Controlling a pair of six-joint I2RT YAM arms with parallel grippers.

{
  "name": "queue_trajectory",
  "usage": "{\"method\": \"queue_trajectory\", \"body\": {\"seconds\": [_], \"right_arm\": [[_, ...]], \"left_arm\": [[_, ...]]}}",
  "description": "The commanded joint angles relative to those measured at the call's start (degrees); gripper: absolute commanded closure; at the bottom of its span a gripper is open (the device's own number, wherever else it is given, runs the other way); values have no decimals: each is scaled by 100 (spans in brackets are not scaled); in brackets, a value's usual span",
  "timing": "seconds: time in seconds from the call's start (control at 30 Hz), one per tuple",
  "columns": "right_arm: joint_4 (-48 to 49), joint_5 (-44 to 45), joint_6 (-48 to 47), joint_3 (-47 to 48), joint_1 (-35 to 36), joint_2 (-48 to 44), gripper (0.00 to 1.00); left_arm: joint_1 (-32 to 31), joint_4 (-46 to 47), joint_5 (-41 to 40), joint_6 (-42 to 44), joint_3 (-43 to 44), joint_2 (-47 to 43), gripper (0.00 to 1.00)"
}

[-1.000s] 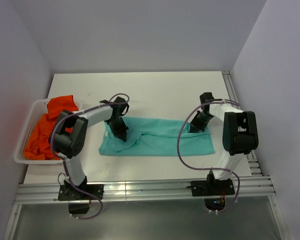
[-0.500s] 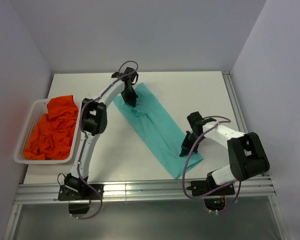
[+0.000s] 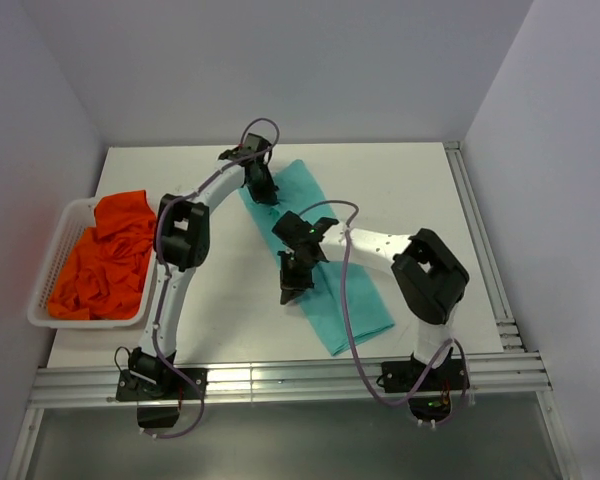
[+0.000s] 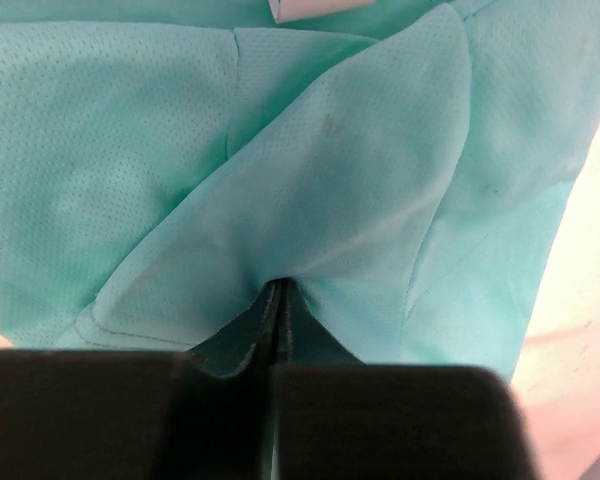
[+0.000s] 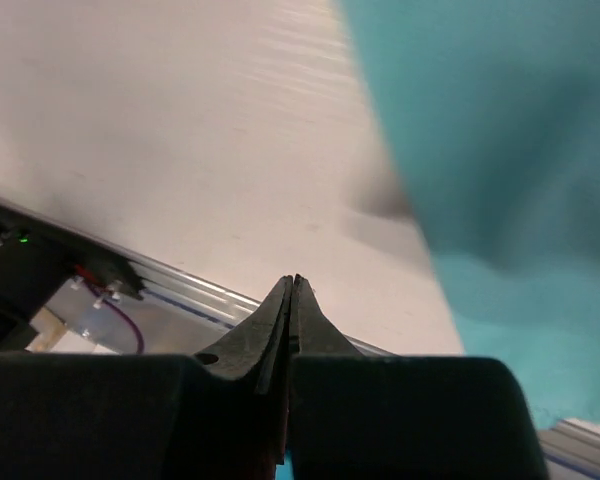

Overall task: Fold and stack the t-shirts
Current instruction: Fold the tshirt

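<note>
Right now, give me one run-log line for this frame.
left gripper: shut on teal t-shirt, far end | right gripper: jaws shut, no cloth seen | orange t-shirts: in basket, crumpled

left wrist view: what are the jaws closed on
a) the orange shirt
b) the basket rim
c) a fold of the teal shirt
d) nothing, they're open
C: the left gripper has its jaws shut on a raised fold of the teal t-shirt, which fills that view.

The basket [image 3: 52,262] is blocking the desk's [image 3: 410,190] left edge, the right arm [image 3: 375,243] is barring the middle — right side lying open.
</note>
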Motion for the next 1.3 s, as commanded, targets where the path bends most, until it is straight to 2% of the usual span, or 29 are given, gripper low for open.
{"method": "queue_trajectory", "body": {"seconds": [0.0, 0.07, 0.1, 0.13, 0.17, 0.2, 0.23, 0.3, 0.4, 0.5, 0.67, 0.8, 0.83, 0.9, 1.07, 1.27], "right_arm": [[-433, 417, -334, 1053, 199, 111, 100], [-679, 620, -484, 1581, 235, 67, 100], [-759, 699, -642, 1741, 226, 50, 93], [-847, 944, -713, 1908, 226, -11, 85], [-987, 1042, -783, 2188, 226, -56, 76], [-1032, 1139, -923, 2304, 226, -100, 56], [-1084, 1244, -951, 2409, 226, -178, 47], [-1234, 1491, -1099, 2665, 226, -258, 38], [-1313, 1702, -1197, 2780, 174, -442, 38], [-1208, 1685, -1180, 2578, -37, -653, 38], [-1208, 1755, -1276, 2306, -669, -821, 39], [-1278, 1860, -1557, 2331, -1476, -838, 39], [-1304, 1878, -1601, 2357, -1610, -821, 39], [-1331, 1930, -1742, 2428, -1943, -786, 39], [-1339, 1878, -1865, 2411, -2384, -601, 39], [-1270, 1685, -1804, 2314, -2595, -434, 40]], "left_arm": [[-59, 54, -123, 479, 154, -62, 92], [-59, 289, -317, 479, -108, -537, 75], [-50, 404, -414, 479, -258, -818, 62], [-50, 501, -537, 488, -537, -1343, 38], [-42, 563, -660, 488, -619, -1565, 24], [-42, 563, -661, 496, -646, -1768, 18], [-42, 537, -870, 523, -637, -2083, 11], [-42, 423, -1144, 514, -611, -2349, 10], [-42, 221, -1328, 357, -812, -2919, 9], [-138, 229, -1267, 180, -1549, -3631, 9], [-796, -166, -742, -224, -3472, -4669, 15], [-1534, 150, 41, -426, -5220, -5459, 18], [-1884, 220, 181, -522, -5416, -5574, 18], [-2159, 501, 331, -619, -5968, -5846, 18], [-2388, 818, 446, -795, -6473, -5919, 17], [-2432, 1275, 499, -883, -6587, -5400, 17]]}}
